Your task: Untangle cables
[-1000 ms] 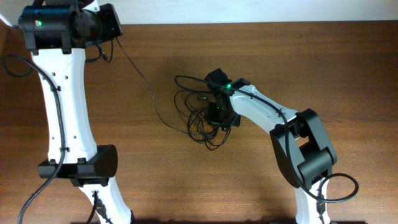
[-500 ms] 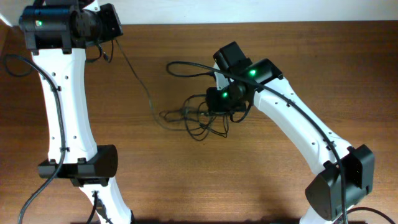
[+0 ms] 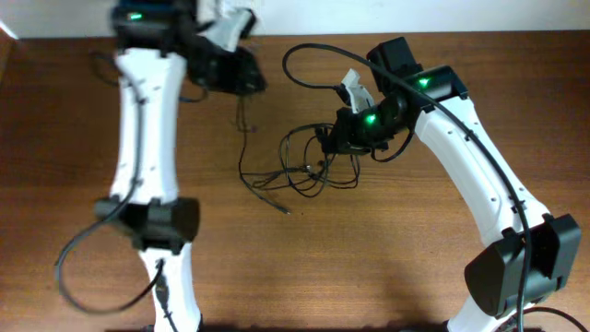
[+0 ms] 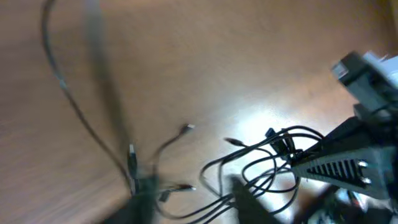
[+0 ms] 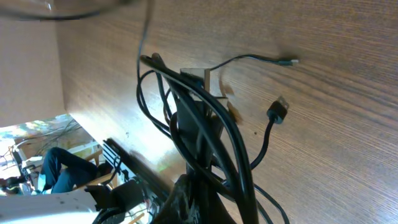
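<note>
While the right end effector [image 3: 339, 138] pinched the cables [image 3: 309, 175] mid-separation, the left end effector [image 3: 244, 78], grip unreadable, likely needed to move in toward them.

Bright, even light covers the worktop [image 3: 369, 267] overhead, where the left arm [image 3: 147, 120] is motion-smeared, while the left wrist view is heavily blurred with white glare and the right wrist's nearest cables [image 5: 217, 124] are soft.

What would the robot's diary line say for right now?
task: untangle cables | right claw: shut on cables, mid-bundle | left claw: blurred, one strand leads to it, grip unclear
</note>
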Motion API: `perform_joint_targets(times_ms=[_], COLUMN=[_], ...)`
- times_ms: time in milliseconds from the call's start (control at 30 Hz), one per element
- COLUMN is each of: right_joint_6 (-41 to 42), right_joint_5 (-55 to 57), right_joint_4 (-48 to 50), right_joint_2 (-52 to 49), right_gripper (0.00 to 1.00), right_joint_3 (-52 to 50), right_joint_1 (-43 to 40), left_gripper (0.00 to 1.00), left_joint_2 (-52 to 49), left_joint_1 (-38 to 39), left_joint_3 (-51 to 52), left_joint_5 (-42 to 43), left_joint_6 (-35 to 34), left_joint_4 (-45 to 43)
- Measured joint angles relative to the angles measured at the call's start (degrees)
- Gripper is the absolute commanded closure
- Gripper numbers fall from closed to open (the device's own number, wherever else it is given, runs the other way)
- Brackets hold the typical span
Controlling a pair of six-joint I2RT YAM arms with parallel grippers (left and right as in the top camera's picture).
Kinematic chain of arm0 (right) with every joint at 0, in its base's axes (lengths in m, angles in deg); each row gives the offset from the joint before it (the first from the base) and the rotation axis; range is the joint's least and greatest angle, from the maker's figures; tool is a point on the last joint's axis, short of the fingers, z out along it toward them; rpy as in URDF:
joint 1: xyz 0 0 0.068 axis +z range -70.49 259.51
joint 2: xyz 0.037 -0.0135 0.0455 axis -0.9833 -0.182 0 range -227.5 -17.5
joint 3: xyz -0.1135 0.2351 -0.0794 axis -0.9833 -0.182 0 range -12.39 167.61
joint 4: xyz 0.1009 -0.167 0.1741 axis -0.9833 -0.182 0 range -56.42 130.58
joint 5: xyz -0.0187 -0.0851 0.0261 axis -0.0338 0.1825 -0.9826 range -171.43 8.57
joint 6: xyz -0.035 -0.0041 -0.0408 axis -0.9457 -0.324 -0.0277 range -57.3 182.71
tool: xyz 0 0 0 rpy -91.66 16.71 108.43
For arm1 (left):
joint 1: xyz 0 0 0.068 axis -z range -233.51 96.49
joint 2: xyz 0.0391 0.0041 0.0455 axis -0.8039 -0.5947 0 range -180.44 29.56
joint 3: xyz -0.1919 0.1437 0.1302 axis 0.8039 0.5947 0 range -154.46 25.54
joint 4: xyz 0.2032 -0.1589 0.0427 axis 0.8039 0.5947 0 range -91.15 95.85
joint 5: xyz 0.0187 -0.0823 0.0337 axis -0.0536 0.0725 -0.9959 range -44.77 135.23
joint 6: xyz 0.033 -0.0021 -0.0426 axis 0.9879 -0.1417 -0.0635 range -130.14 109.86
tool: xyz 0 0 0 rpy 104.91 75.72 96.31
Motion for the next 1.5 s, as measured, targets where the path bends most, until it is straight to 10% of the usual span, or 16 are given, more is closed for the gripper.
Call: perform_joint_targets(times_ms=[367, 967, 1133, 1500], right_joint_6=[0.3, -3.9, -3.8, -3.8], right_joint_5=[0.0, -11.0, -10.4, -11.6], right_joint_4=[0.0, -3.6, -3.6, -3.7], right_joint_2=[0.0, 0.0, 0.0, 0.0], right_gripper=[0.96, 0.96, 0.96, 0.96], right_joint_3=[0.0, 0.0, 0.1, 0.1], right_joint_1=[0.0, -7.7, -8.0, -7.9], left_gripper=[0.00, 0.09, 0.31, 0.34], left_joint_2=[-7.3, -7.0, -6.8, -6.8], left_joint_1=[6.8, 10.6, 13.3, 13.2], left_joint_3=[3.2, 6.0, 12.0, 13.0], left_joint_5=[-3.9, 12.2, 12.9, 12.4], left_joint_6=[3.8, 27.5, 29.2, 28.0], left_joint_4=[0.2, -0.5, -4.8, -20.6])
